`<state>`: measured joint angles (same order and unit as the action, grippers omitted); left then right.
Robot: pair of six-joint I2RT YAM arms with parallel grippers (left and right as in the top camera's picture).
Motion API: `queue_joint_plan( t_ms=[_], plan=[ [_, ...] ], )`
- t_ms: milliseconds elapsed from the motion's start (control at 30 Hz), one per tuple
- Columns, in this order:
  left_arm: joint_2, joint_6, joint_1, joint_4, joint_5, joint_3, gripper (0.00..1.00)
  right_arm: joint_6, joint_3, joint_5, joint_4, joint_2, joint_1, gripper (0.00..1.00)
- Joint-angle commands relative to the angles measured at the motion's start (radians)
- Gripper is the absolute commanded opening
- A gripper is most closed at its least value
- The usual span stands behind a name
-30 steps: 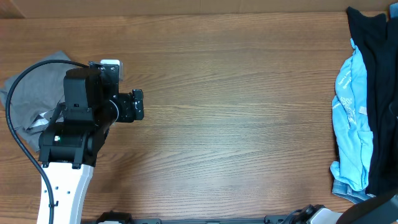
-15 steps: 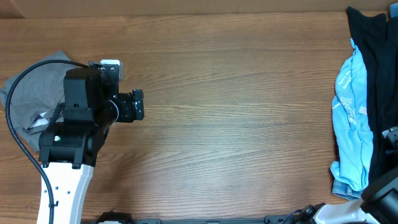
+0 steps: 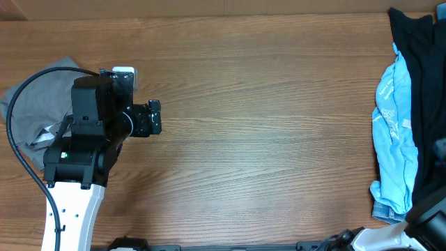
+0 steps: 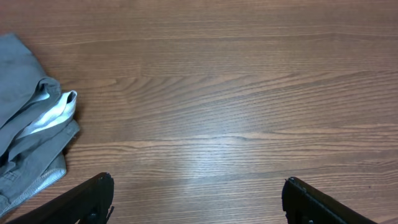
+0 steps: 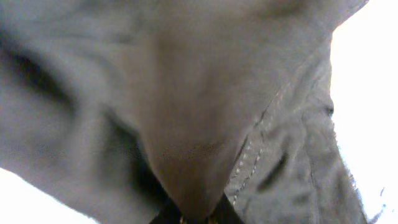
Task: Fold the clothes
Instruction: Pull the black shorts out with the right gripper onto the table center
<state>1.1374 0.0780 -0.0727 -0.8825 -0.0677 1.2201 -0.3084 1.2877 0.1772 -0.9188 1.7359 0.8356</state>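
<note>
One left tool (image 4: 198, 186) gapes above grained wood (image 4: 217, 93); stitched cloth (image 5: 186, 124) is in right tool's grip.

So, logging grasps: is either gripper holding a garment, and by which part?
Left gripper is open over the table, holding nothing. On the right, dark fabric fills the wrist view; the gripper is holding it, by which part cannot be told.

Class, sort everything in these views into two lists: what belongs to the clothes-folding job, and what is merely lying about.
Belongs to the job: grey garment; light blue garment; black garment.

Merely there: wooden table, as work surface; black cable running to the left arm.
</note>
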Motion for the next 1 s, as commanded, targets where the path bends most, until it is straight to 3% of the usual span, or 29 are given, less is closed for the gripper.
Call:
queue_joint_plan(
  t_ms=[0,133,233,400,433,467,567,700,733,767,967],
  plan=[
    [0.002,0.005,-0.005,0.016,-0.01,0.026,0.89,0.143,0.276,-0.332,-0.062,-0.148,-0.094,0.04],
    [0.002,0.005,-0.005,0.025,-0.011,0.026,0.89,0.239,0.539,-0.575,-0.169,-0.232,-0.346,0.04],
    [0.002,0.006,-0.005,0.026,-0.011,0.026,0.88,0.239,0.557,-0.589,-0.151,-0.24,-0.661,0.04],
    [0.002,0.008,-0.005,0.027,-0.011,0.026,0.89,0.238,0.557,-0.582,-0.158,-0.1,-0.962,0.07],
    [0.002,0.008,-0.005,0.027,-0.011,0.026,0.89,0.238,0.557,-0.574,-0.158,-0.072,-0.983,0.27],
    [0.002,0.008,-0.005,0.027,-0.011,0.026,0.89,0.238,0.557,-0.547,-0.161,-0.055,-0.99,0.4],
    [0.002,0.008,-0.005,0.027,-0.011,0.026,0.9,0.238,0.558,-0.394,-0.198,-0.052,-0.967,0.46],
    [0.002,0.008,-0.005,0.038,-0.01,0.026,0.93,0.238,0.556,-0.063,-0.4,-0.055,-0.872,0.5],
    [0.002,0.008,-0.005,0.042,-0.011,0.026,0.93,0.238,0.541,-0.068,-0.446,-0.048,-0.845,0.58],
    [0.002,0.008,-0.005,0.045,-0.011,0.026,0.94,0.237,0.513,-0.074,-0.482,-0.039,-0.819,0.59],
    [0.002,0.008,-0.005,0.045,-0.011,0.026,0.94,0.228,0.2,-0.223,-0.407,-0.028,-0.769,0.59]
  ],
)
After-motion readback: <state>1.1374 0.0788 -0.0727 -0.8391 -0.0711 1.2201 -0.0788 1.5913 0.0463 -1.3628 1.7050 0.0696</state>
